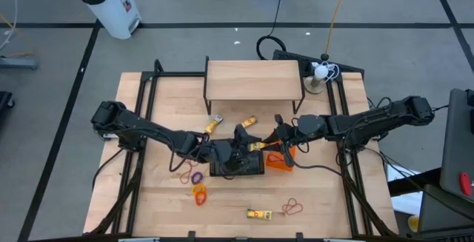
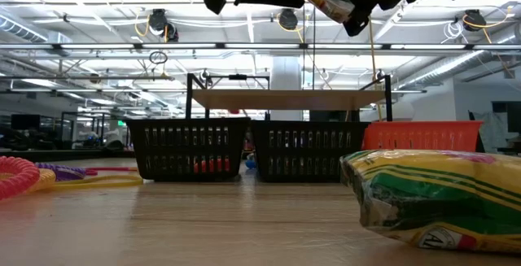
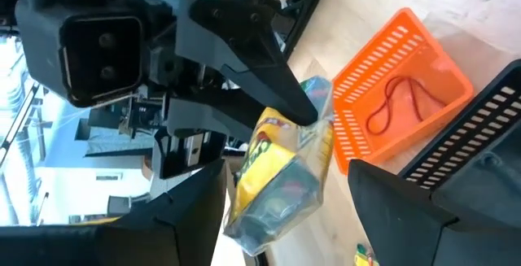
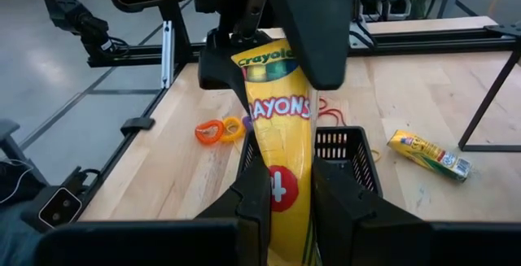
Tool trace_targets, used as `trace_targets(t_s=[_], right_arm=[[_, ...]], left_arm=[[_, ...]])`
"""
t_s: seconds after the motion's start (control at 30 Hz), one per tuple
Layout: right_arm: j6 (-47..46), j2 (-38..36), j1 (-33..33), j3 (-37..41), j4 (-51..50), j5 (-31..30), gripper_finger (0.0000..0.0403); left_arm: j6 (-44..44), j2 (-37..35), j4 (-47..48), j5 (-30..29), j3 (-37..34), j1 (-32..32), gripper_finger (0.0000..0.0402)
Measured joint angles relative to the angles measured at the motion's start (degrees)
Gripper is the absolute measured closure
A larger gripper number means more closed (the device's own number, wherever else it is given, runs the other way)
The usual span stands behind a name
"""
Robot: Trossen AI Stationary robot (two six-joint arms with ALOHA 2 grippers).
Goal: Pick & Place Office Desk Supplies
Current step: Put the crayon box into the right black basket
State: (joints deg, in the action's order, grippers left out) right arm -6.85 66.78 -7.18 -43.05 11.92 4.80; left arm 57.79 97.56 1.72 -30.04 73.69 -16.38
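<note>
Right gripper clenched on a yellow crayon pack, fingers pinching its lower end, pack held up in the air above the black basket at mid-table. Left gripper spread wide around the other end of the same pack, fingers standing on either side of it; contact not clear from these views. Orange basket just beside the black one, with a red rubber-band loop lying inside. More crayon packs loose on the wood: two near the wooden shelf, one toward the front edge. Loose rubber bands in orange and purple left of the black basket, a red loop at front right.
</note>
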Motion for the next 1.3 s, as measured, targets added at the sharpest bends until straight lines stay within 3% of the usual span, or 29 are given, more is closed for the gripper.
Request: trace_targets(t_s=[0.3,0.73,1.03,1.3], right_arm=[[0.0,0.0,0.0,0.0,0.0,0.0,0.0353],[-1.1,0.0,0.0,0.0,-0.5,0.1,0.0354],[-0.6,0.1,0.0,0.0,-0.5,-0.3,0.035],[3.2,0.0,0.0,0.0,-0.9,0.0,0.0285]], left_arm=[[-0.3,0.0,0.2,0.0,0.0,0.0,0.0166],[-6.3,0.0,0.6,0.4,0.0,0.0,0.0343],[-9.4,0.0,2.8,-1.0,0.0,-0.2,0.035],[-9.4,0.0,3.3,-2.1,0.0,-1.4,0.0368]])
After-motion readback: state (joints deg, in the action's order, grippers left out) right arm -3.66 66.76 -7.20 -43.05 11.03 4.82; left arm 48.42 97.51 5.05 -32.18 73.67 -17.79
